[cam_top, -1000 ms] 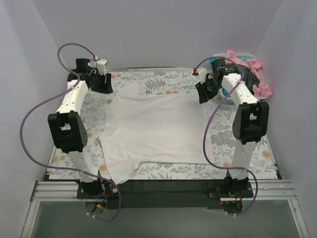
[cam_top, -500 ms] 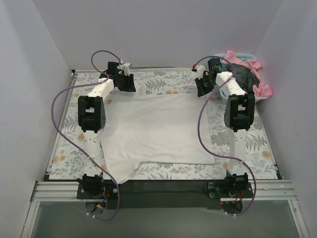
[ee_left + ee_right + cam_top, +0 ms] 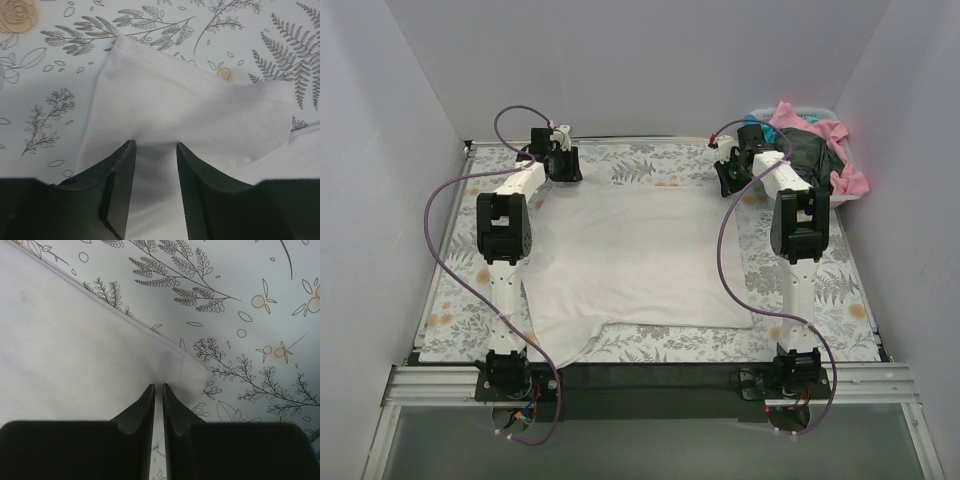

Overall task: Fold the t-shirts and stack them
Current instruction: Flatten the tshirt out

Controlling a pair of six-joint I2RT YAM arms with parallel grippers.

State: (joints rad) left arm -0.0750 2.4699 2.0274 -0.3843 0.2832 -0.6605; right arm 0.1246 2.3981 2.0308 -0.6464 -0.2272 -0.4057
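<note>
Seen from above, the white shirt (image 3: 630, 255) lies spread flat at the centre of the sheet (image 3: 455, 290) that covers the surface (image 3: 660, 378). Its far hem runs straight from 11 o'clock to 1 o'clock, and its near edge has a curved notch at about 7 o'clock. The left arm (image 3: 505, 225) reaches to the shirt's 11 o'clock corner, the right arm (image 3: 798, 225) to its 1 o'clock corner.

In the left wrist view the left pincer (image 3: 154, 145) is partly open. Its two dark fingers (image 3: 120, 185) stand apart with a clear gap, and white cloth fills that gap. A folded-over corner of the shirt, with a stitched hem, spreads from the tips toward 12 o'clock and rests on the sheet. Whether the fingers press the cloth cannot be told.

In the right wrist view the right pincer (image 3: 158, 386) is nearly closed, with only a thin slit between its fingers (image 3: 137, 412). Its tips nip the shirt just inside its corner, which points to 3 o'clock. The hem runs from that corner up toward 10 o'clock.

At 2 o'clock in the overhead view, off the sheet's far right corner, the basket (image 3: 817, 110) holds a pink shirt (image 3: 835, 130) and a dark shirt (image 3: 810, 155), heaped together and hanging over its rim.
</note>
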